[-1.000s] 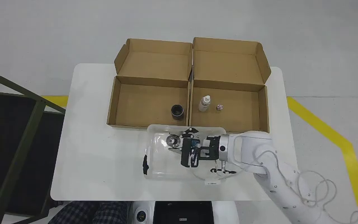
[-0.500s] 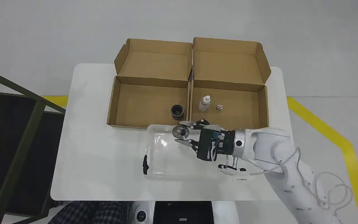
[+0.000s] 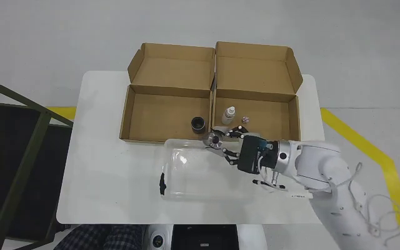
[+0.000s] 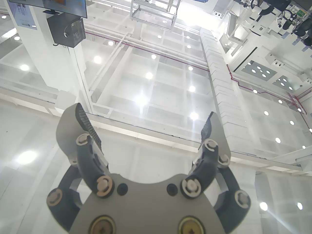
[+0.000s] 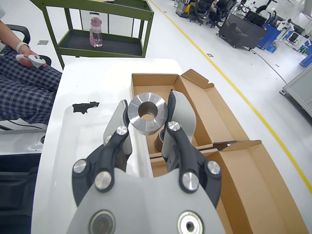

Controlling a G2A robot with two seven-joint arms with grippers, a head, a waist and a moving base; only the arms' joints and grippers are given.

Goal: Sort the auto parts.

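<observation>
The right gripper (image 5: pixel 148 103) is clamped on a steel ring (image 5: pixel 147 114), its bore facing the wrist. It hangs just over the near wall, about where the left box (image 3: pixel 156 115) meets the right box (image 3: pixel 272 122). Three parts already lie sorted: a black sleeve (image 3: pixel 199 123) in the left box, a bottle (image 3: pixel 229 114) and a small piece (image 3: pixel 245 119) in the right. The tray (image 3: pixel 187 181) nearer in looks bare, so this ring is likely the last to place; the left gripper (image 4: pixel 143 122) stands open, holding nothing.
</observation>
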